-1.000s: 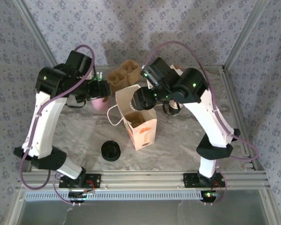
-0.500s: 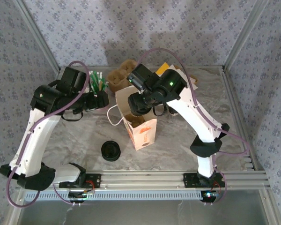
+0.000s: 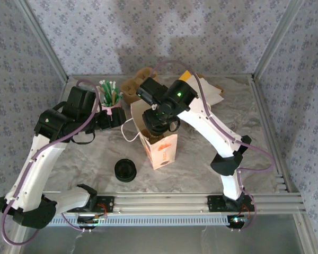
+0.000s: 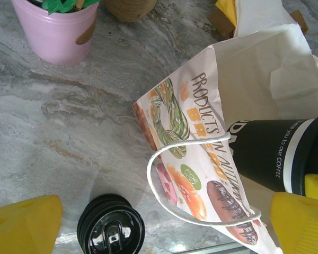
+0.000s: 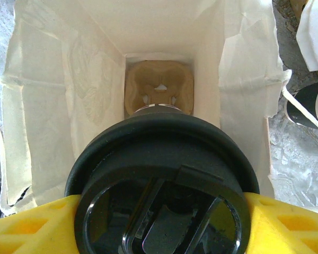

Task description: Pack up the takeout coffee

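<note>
A grey marbled bench [image 3: 95, 153] sits inside an aluminium frame, with patterned wallpaper on the walls behind. A printed paper bag [image 3: 161, 151] stands upright near the centre of the bench, its mouth open upward.

Step in hand: loading the takeout coffee [image 5: 159, 185] into the bag. The right arm reaches over the bag mouth. In the right wrist view the cup hangs upright partly inside the opening, black lid uppermost. A moulded cup carrier [image 5: 159, 90] lies at the bottom of the bag, directly below the cup.

Fingers:
- The right fingers [image 5: 26, 225] are clamped on the coffee, one on each side just under the lid rim, at a medium spread set by the cup's width.
- The left fingers [image 4: 21, 225] are spread wide, hold nothing and touch nothing. They hover to the left of the bag, above the bench.

Next move, as judged: lower the cup straight down between the bag walls, keeping it upright and clear of the paper edges. Seat its base in a carrier pocket, then release. A tilted descent risks catching the bag wall or tipping the bag.
</note>
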{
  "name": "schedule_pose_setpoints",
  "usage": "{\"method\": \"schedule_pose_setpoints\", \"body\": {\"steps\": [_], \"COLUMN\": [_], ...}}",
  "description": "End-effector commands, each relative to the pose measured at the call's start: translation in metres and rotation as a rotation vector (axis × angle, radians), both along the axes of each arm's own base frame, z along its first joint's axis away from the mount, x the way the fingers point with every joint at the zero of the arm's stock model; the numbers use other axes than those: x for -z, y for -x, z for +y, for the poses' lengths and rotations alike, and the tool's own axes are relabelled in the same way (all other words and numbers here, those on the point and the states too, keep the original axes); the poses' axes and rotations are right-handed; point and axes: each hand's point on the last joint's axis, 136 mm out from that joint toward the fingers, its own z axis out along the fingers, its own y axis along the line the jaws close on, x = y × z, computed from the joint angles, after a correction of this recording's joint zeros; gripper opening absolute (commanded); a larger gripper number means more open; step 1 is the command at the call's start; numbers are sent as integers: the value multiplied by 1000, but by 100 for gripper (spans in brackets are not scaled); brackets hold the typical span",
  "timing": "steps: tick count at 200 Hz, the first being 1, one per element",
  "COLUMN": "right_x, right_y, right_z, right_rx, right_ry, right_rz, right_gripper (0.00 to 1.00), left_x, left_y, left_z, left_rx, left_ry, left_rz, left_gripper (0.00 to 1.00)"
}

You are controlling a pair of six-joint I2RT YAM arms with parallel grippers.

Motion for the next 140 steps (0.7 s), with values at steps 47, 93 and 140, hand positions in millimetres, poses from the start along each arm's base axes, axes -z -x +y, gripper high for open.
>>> {"method": "schedule_pose_setpoints", "body": {"steps": [47,93,140], "right_x": [32,42,50], "right_y": [27,29,30], "right_z": [-25,-20,-23], "right_rx": [13,0,-3], "right_ry": [192,215,249], "right_rz": [148,169,186], "right_gripper": [70,70,71], "left_x": [-5,-2,-2], "left_y": [1,4,3], "left_z": [7,10,10], "left_rx": [1,4,6], "left_ry": [-13,-29,-34], "left_rz": [-49,-50,-54], "left_gripper": [100,100,100]}}
